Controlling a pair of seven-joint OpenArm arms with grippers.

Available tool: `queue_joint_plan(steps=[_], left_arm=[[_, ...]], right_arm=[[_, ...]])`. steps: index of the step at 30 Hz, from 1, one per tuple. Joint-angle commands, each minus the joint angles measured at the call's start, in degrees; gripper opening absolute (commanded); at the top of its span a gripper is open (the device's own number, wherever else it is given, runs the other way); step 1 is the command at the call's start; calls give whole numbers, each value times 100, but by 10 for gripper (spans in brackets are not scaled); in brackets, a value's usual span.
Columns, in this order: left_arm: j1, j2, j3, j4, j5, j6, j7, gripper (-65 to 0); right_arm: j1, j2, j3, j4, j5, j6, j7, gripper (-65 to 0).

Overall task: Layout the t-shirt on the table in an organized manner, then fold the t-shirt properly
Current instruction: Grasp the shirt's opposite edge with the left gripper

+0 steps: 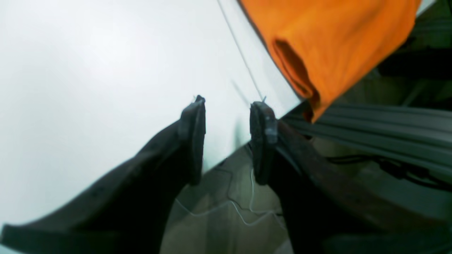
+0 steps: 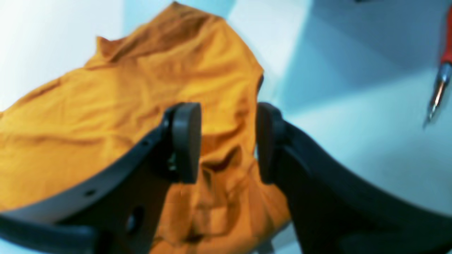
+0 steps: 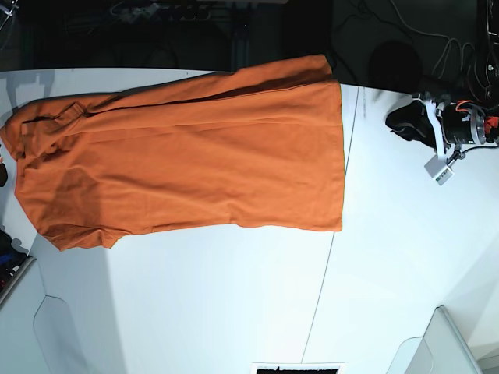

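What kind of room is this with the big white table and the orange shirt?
Probably a robot lab or workshop. A t-shirt lies spread on a bare white table, a robot arm's open left pincer hangs over the table edge, and loose cables trail in the dark behind.

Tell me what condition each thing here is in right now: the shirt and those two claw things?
t-shirt: lying lengthwise on the table, mostly flat, far edge folded over, one corner hanging past the table edge.
left gripper: open, empty, hovering at the table edge beside the shirt.
right gripper: open, over rumpled orange fabric, gripping nothing.
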Motion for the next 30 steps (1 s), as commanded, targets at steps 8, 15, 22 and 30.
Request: queue_joint_plan(steps=[8, 15, 22, 30], left_arm=[[-33, -111, -50, 87, 33, -12, -234, -411], [-48, -109, -50, 87, 514, -12, -684, -408], [-50, -107, -50, 87, 761, -12, -1117, -303], [-275, -105, -50, 76, 927, -12, -1403, -303]], right_arm=[[1141, 160, -752, -649, -1012, -527, 907, -393], [2339, 160, -1482, -2092, -1648, -874, 1602, -393], [3239, 153, -1530, -3191, -2173, -1532, 1740, -393], [3285, 9, -1530, -4129, -2240, -949, 1875, -393]])
